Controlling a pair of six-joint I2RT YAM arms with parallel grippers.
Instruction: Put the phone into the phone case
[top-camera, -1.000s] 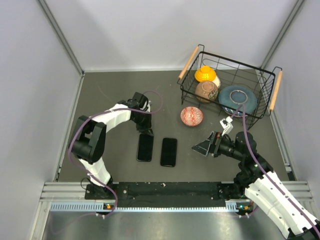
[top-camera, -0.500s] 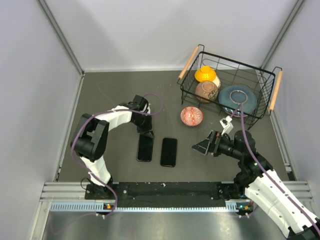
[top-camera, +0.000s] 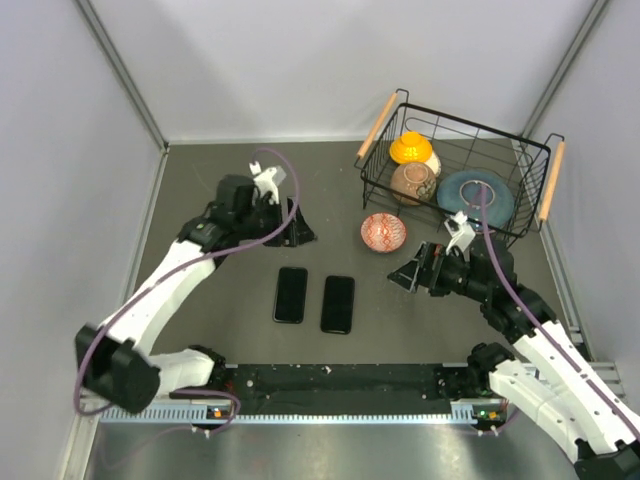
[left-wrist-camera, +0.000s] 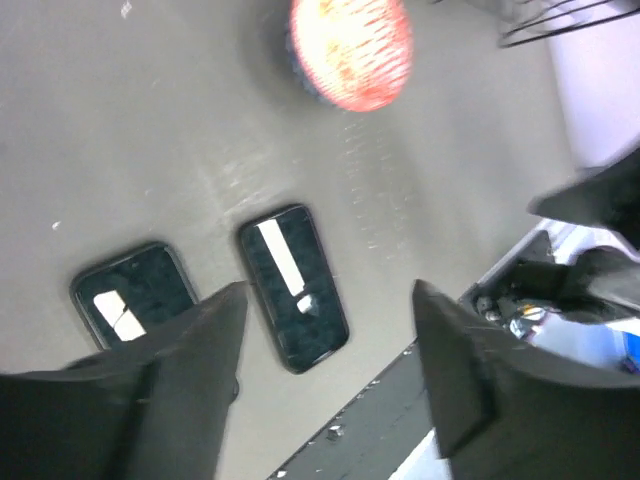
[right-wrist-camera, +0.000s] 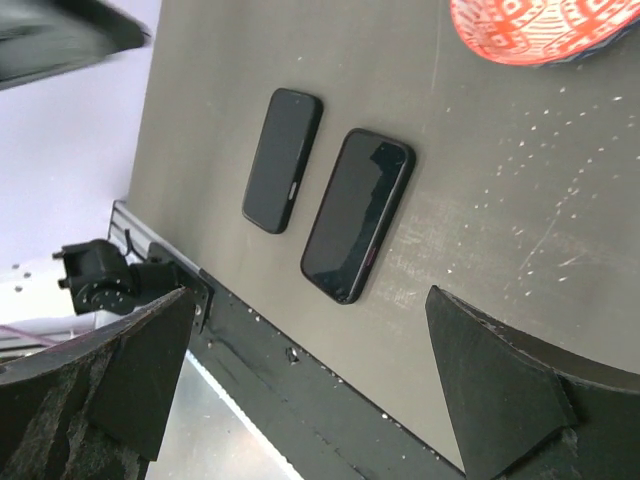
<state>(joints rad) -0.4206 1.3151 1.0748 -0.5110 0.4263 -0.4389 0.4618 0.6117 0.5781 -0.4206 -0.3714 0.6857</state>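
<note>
Two black slabs lie side by side near the table's front edge. The glossy phone (top-camera: 338, 304) (right-wrist-camera: 358, 214) (left-wrist-camera: 295, 286) is the right one. The slightly smaller left one (top-camera: 290, 294) (right-wrist-camera: 282, 160) (left-wrist-camera: 135, 297) is also a glossy phone, seated in its case, a narrow gap from the other. My left gripper (top-camera: 289, 229) (left-wrist-camera: 328, 300) hovers open and empty, raised behind the case and touching neither slab. My right gripper (top-camera: 406, 274) (right-wrist-camera: 310, 300) hangs open and empty to the right of the phone, above the table.
A red patterned bowl (top-camera: 384, 232) (left-wrist-camera: 350, 50) (right-wrist-camera: 545, 28) sits on the table behind the phone. A black wire basket (top-camera: 377, 180) at the back right holds a yellow bowl (top-camera: 411, 148), a brown bowl (top-camera: 413, 182) and a blue plate (top-camera: 474, 198). Grey walls close in three sides.
My left gripper has lifted off the case's far end, pulled back and opened, and its arm has swung out to the left. The right gripper rose slightly. The phones have not moved.
</note>
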